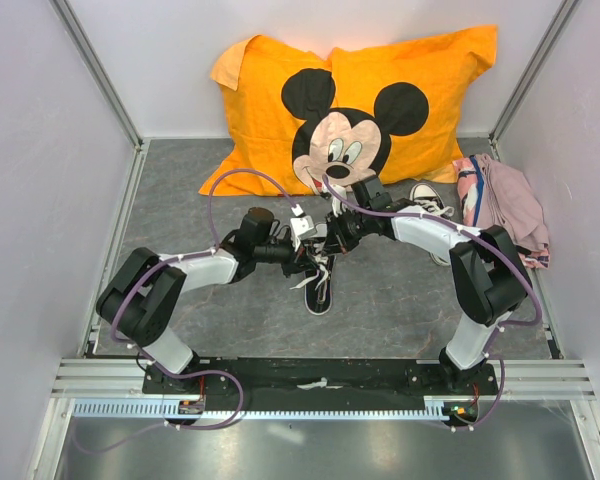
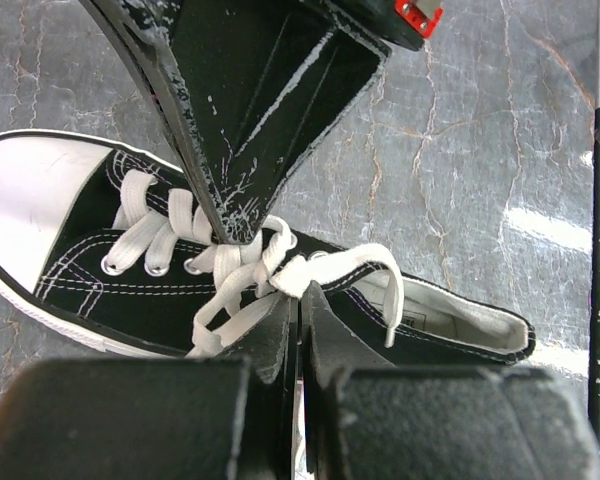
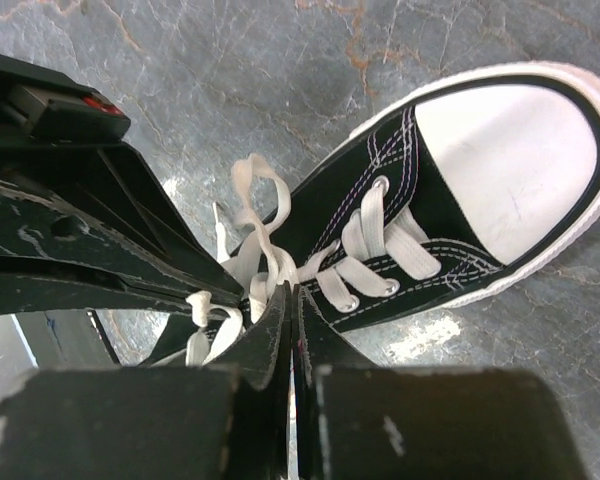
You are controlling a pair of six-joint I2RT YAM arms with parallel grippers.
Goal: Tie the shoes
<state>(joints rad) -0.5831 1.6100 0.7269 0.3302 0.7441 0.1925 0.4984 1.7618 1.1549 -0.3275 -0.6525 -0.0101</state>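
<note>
Grey marbled table (image 1: 180, 230) carries the shoe (image 1: 318, 292) at centre; our left gripper (image 2: 298, 298) and right gripper (image 3: 292, 296) each pinch its laces (image 2: 235, 285) at the knot (image 2: 288, 272). We judge cinching: next, pull apart evenly.

Left gripper (image 2: 298, 298), right gripper (image 3: 292, 297): both pinched closed.

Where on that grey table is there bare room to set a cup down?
Bare: the left side, between the left arm, the wall and the Mickey Mouse pillow; the front, between the sneaker and the base rail. Crowded: the middle, where the left gripper and right gripper meet over it, and the back right, with the second sneaker and pink cloth.
</note>
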